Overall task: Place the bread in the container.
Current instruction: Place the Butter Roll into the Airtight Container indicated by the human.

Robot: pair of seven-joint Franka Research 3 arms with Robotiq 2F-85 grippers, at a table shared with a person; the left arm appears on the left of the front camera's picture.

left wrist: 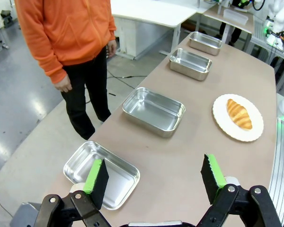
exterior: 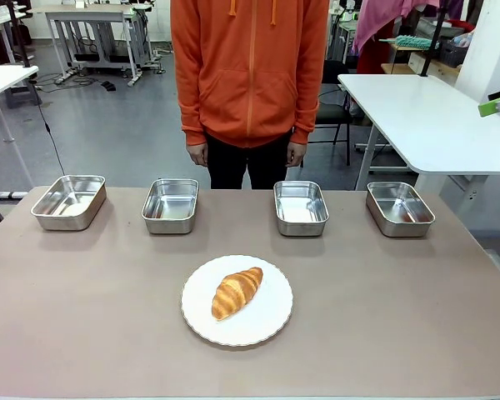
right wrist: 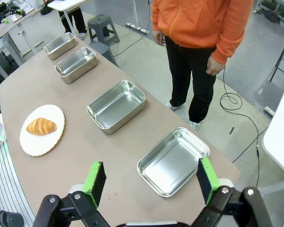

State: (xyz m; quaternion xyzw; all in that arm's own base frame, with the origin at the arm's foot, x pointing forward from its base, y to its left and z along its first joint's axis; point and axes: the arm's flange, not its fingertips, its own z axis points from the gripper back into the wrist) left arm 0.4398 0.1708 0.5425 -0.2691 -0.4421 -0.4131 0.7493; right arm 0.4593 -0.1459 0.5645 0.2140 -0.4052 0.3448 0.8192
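Observation:
The bread, a golden-brown croissant, lies on a round white plate at the table's near middle. Four empty steel containers stand in a row along the far edge. My left gripper hangs open, high above the table beside the leftmost container, with the croissant far off. My right gripper is open too, high over the rightmost container; the croissant lies well to its left. Nothing sits between either pair of fingers.
A person in an orange hoodie stands at the far side behind the middle containers, hands hanging down. A green-padded fingertip pokes in at the front view's right edge. A white table stands behind on the right.

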